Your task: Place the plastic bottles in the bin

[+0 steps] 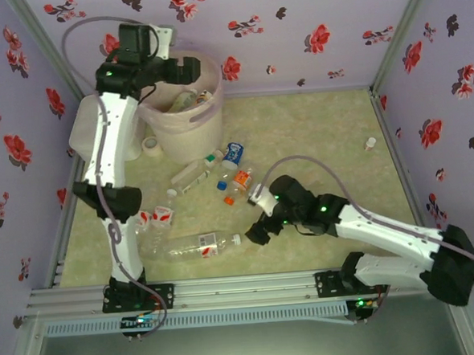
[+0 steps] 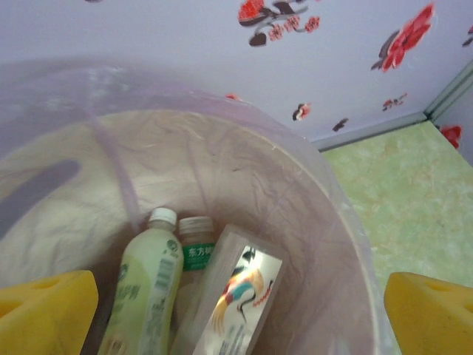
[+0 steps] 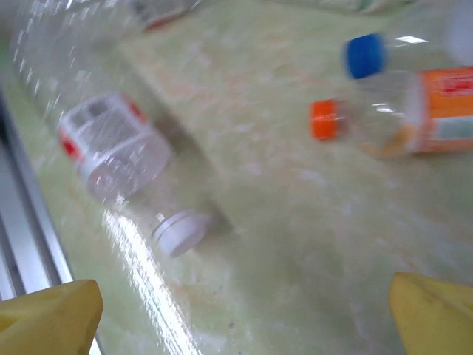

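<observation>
Near the front rail (image 3: pixel 18 222) lies a clear bottle (image 3: pixel 111 148), seemingly empty: light, slippery, crushable, best pinched at its label. Right end effector (image 3: pixel 236 310) beside it and left end effector (image 2: pixel 236 310) over the bin (image 2: pixel 318 200) gape empty.

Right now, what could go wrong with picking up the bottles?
1. The clear bottle with the white cap lies on its side beside the front rail; the open right pincer might nudge it so it rolls away.
2. The orange-capped bottle lies close by and could get knocked.
3. The open left pincer hangs over the bin; its thin pink liner might snag as the arm pulls out.
</observation>
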`<state>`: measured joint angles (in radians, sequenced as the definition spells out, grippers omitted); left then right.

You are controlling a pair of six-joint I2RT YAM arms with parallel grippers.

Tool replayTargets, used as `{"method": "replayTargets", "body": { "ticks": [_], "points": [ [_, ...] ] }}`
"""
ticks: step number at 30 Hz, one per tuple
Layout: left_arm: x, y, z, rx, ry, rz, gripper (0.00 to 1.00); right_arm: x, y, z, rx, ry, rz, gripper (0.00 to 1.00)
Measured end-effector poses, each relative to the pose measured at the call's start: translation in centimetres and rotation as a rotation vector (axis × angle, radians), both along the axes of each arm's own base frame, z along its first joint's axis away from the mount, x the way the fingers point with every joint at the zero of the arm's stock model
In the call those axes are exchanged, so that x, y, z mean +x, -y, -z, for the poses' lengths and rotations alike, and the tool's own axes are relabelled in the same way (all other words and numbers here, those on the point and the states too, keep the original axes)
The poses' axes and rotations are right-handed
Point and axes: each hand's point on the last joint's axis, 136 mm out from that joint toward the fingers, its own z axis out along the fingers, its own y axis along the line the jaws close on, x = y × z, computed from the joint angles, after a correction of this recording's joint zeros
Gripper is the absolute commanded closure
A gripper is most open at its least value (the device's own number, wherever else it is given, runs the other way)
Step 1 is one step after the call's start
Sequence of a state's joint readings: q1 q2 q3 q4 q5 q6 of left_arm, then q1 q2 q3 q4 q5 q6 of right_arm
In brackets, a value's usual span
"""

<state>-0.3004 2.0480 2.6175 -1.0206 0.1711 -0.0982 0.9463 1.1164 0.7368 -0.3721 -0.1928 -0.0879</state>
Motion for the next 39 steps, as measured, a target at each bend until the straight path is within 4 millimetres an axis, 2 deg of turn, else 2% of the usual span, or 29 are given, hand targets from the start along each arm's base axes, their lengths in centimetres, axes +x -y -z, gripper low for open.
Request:
{"method": "replayTargets", "body": {
  "ticks": [2, 4, 9, 13, 18, 23, 26, 34, 37, 39],
  "points": [
    [-2.4, -1.7, -1.3, 0.000, -0.006, -0.042, 0.00, -0.8, -1.3, 1.2, -0.069, 0.005, -0.108, 0.01],
    [-5.1, -3.3, -1.6, 0.007, -0.027, -0.075, 0.00, -1.2, -2.6, 2.1, -0.128, 0.016, -0.197, 0.01],
    [-11.9, -6.0, -0.1, 0.009, -0.081, -0.123, 0.00, -2.1, -5.3, 4.0, -0.211, 0.047, -0.362, 0.01],
    [-15.9, -7.4, 2.4, -0.007, -0.132, -0.151, 0.00, -1.7, -6.3, 6.1, -0.270, 0.043, -0.423, 0.00],
    [-19.2, -8.6, 7.7, -0.002, -0.238, -0.188, 0.00, -1.8, -7.2, 8.2, -0.292, 0.017, -0.469, 0.00],
    [-21.2, -10.1, 13.2, 0.016, -0.347, -0.254, 0.00, -2.1, -8.1, 9.8, -0.284, -0.016, -0.503, 0.01],
    [-21.9, -10.6, 14.8, 0.011, -0.371, -0.277, 0.00, -2.1, -8.4, 10.8, -0.285, -0.029, -0.509, 0.02],
    [-20.8, -10.9, 13.4, -0.043, -0.304, -0.316, 0.00, -2.0, -9.1, 11.3, -0.262, -0.024, -0.514, 0.18],
    [-20.4, -10.8, 12.9, -0.064, -0.287, -0.324, 0.00, -1.8, -9.2, 11.4, -0.252, -0.021, -0.504, 0.28],
    [-20.1, -10.8, 12.6, -0.081, -0.274, -0.331, 0.00, -1.5, -9.2, 11.5, -0.246, -0.021, -0.492, 0.30]
  ]
}}
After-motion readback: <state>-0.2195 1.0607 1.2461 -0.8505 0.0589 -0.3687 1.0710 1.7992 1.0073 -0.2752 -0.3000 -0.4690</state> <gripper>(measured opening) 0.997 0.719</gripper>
